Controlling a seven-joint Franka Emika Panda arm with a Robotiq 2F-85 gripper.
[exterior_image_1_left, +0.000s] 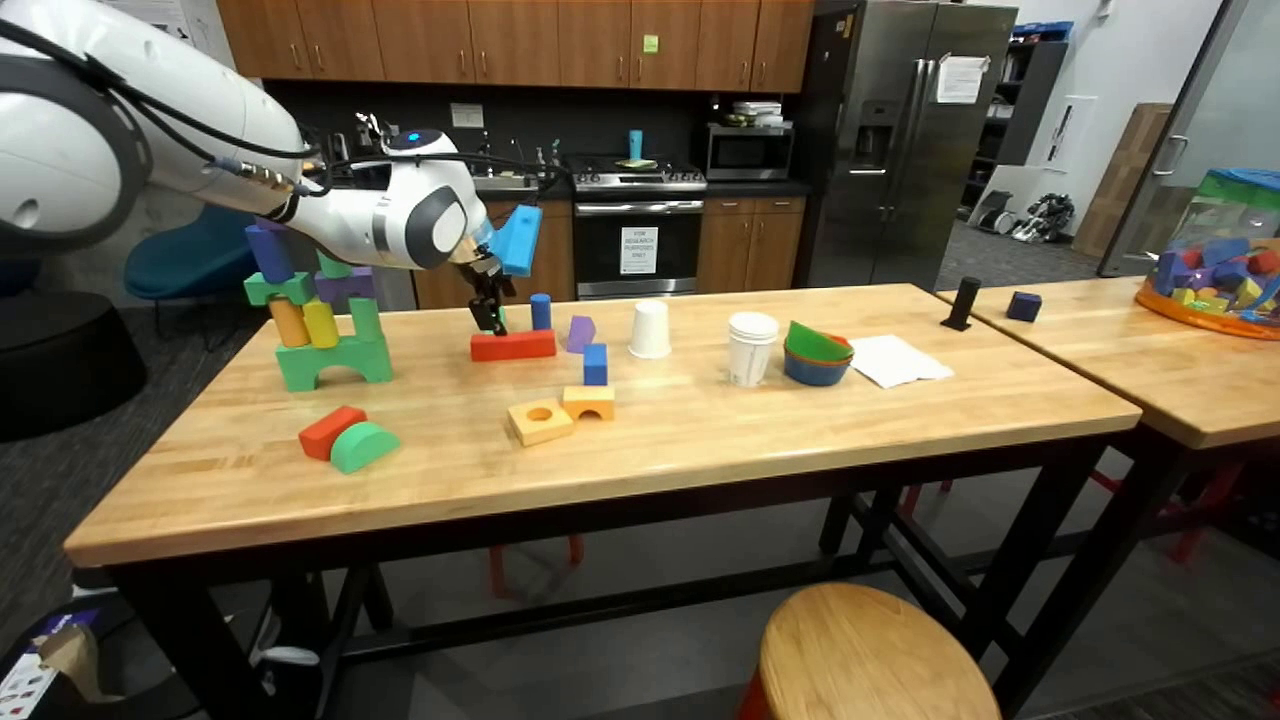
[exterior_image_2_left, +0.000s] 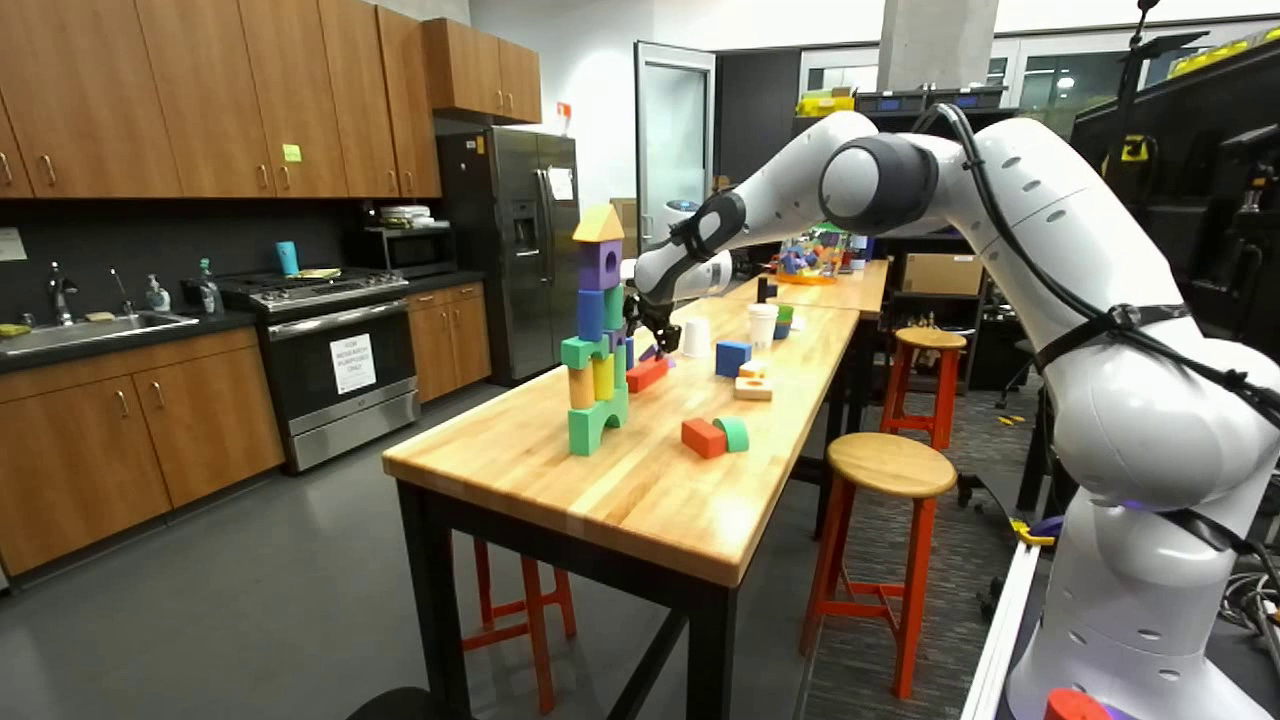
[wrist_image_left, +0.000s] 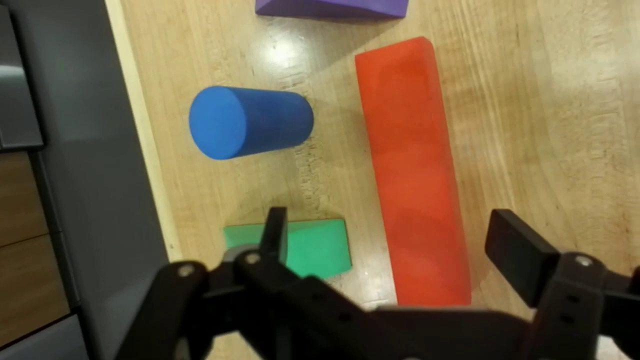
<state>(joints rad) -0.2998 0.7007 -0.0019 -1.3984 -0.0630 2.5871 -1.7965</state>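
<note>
Wrist view; clock centred on the gap of my hand (wrist_image_left: 392, 235). Hand state: wide. My fingers (wrist_image_left: 522, 252) stand well apart at 9 and 3 o'clock, seen on either side of the long red block (wrist_image_left: 415, 175). The long red block lies on the table (wrist_image_left: 540, 100), ungripped, running from beneath the gap out to 12 o'clock. Whether my fingertips are just over it or down beside it, I cannot tell.

Green block (wrist_image_left: 317, 250) at 9 o'clock, just beside the long red block and partly covered by my 9 o'clock finger; contact there unclear. Blue cylinder (wrist_image_left: 250, 122) near, at 10, standing upright. Purple block (wrist_image_left: 332, 7) between 11 and 12, cut off by the edge of the view.

In both exterior views my hand hangs low at the long red block.

In an exterior view, clock recentred on the long red block: block tower (exterior_image_1_left: 320, 325) at 9 o'clock, green arch (exterior_image_1_left: 340, 358) at its foot. Short red block (exterior_image_1_left: 332, 432) and green half-round (exterior_image_1_left: 364, 446) at 8, side by side. Holed orange block (exterior_image_1_left: 527, 428) between 5 and 6; orange arch (exterior_image_1_left: 589, 397) at 4; small blue block (exterior_image_1_left: 595, 365) between 3 and 4. Further out at 3, in order: upturned cup (exterior_image_1_left: 650, 330), upright cup (exterior_image_1_left: 750, 352), nested bowls (exterior_image_1_left: 817, 343), white paper (exterior_image_1_left: 898, 360).
</note>
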